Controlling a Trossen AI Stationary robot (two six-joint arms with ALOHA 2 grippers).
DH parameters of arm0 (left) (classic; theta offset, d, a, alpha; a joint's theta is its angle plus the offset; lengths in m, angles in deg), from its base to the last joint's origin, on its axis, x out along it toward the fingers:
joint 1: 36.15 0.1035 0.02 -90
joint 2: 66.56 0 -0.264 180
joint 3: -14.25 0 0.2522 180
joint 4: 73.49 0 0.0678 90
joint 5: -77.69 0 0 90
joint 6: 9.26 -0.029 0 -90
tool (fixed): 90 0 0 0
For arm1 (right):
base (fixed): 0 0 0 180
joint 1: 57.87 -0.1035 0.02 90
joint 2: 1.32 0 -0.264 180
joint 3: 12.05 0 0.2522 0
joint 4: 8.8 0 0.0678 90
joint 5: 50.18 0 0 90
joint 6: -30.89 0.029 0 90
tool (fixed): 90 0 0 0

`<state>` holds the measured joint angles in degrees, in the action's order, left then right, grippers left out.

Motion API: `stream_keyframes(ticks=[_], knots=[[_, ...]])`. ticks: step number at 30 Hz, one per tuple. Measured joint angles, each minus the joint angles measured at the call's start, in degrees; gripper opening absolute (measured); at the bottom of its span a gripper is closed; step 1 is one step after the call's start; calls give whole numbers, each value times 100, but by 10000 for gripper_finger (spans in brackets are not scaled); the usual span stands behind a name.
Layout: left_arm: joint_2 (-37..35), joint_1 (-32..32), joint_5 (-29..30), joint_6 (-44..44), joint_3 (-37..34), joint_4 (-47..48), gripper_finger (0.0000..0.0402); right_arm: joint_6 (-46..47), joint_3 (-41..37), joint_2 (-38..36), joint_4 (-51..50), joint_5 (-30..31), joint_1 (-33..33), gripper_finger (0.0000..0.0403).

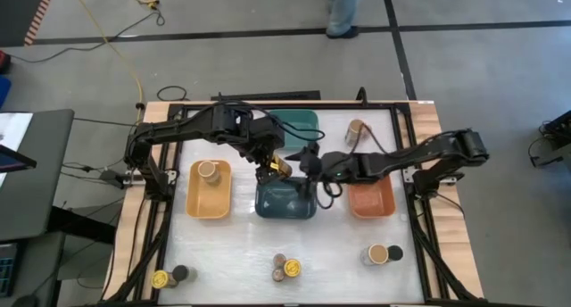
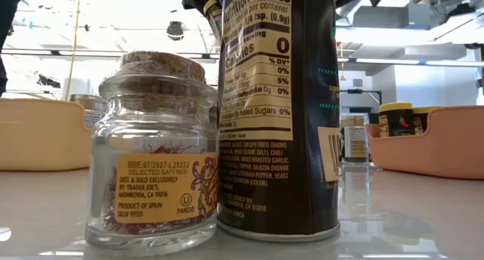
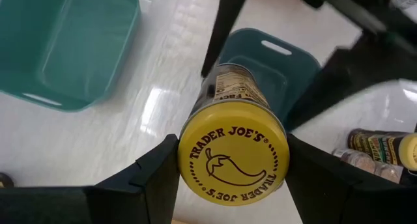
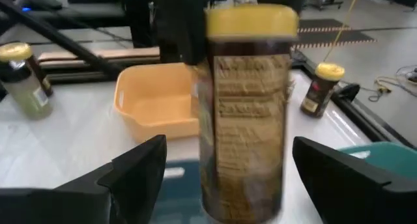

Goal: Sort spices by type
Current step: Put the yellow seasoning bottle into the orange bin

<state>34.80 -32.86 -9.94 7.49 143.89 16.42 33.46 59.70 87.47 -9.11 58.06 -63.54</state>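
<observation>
A dark jar with a yellow lid hangs upright over the far end of the dark-blue bin. My left gripper is shut on it from above. In the left wrist view the lid fills the space between the fingers. My right gripper is open and reaches in level from the table's right. In the right wrist view its fingers stand on either side of the jar's body, apart from it. Other jars stand along the near edge, among them a cork-topped glass jar. My left gripper holds the jar by its yellow lid, with one finger on each side of the lid's rim. The fingers come from above and point down. The jar hangs upright below them, lifted clear above the dark-blue bin.
A yellow bin holds a tan-topped jar. The teal bin sits at the far side and the orange bin to the right. A tan-topped jar stands far right. Jar groups sit near left, near middle and near right.
</observation>
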Motion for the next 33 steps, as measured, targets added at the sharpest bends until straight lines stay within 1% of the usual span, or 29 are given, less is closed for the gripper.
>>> stream_keyframes(ticks=[2,5,7,11,14,20,24,33], knots=[[0,-9,0,-1,0,32,233,26,193,148,-37,98,0,358],[-1,-13,-1,0,0,41,233,143,489,362,-461,135,11,358],[-2,-22,-2,4,0,69,233,264,601,466,-925,142,13,358],[-2,-24,-2,13,0,78,233,439,731,534,-1155,138,7,347],[-2,-24,-12,29,0,87,233,453,751,519,-1130,139,5,317],[-2,-26,-22,32,0,76,233,519,749,492,-1201,137,-10,230],[-2,-28,-59,100,-2,60,233,704,751,492,-1259,138,-48,230],[-2,-28,-29,133,-5,-13,234,809,751,494,-1287,142,-97,230]])
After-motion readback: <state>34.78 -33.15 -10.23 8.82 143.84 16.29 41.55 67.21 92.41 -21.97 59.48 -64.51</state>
